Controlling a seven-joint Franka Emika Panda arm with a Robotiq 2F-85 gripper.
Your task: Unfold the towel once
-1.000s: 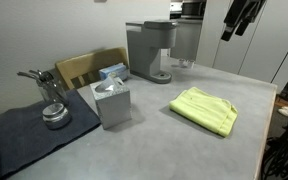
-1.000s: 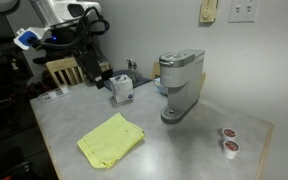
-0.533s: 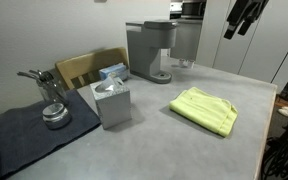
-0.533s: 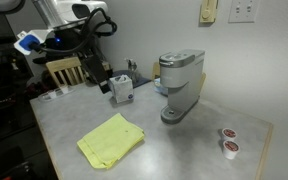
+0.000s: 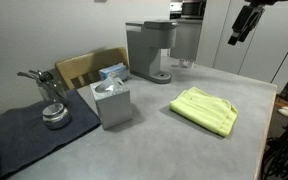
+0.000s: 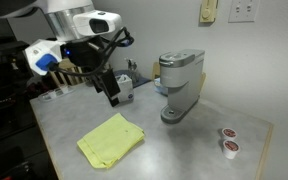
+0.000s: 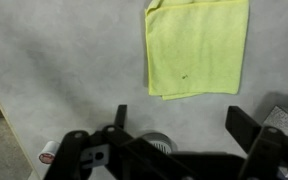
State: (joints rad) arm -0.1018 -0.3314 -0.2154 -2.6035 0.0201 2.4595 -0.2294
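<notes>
Right now the towel [image 6: 111,140] is lying folded on the bench [image 6: 184,150], near the coffee machine [image 6: 179,85]. High above, the hand [image 6: 114,97] is hovering, spread wide and empty. It should be pinching only the top layer's loose edge, I reckon.

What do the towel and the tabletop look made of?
The towel looks like thin, soft matte cloth, perhaps microfibre: its stacked edges lie limp and slightly uneven. The tabletop seems hard, smooth grey laminate or stone-look material with mottled speckling and faint sheen; which, I cannot tell.
</notes>
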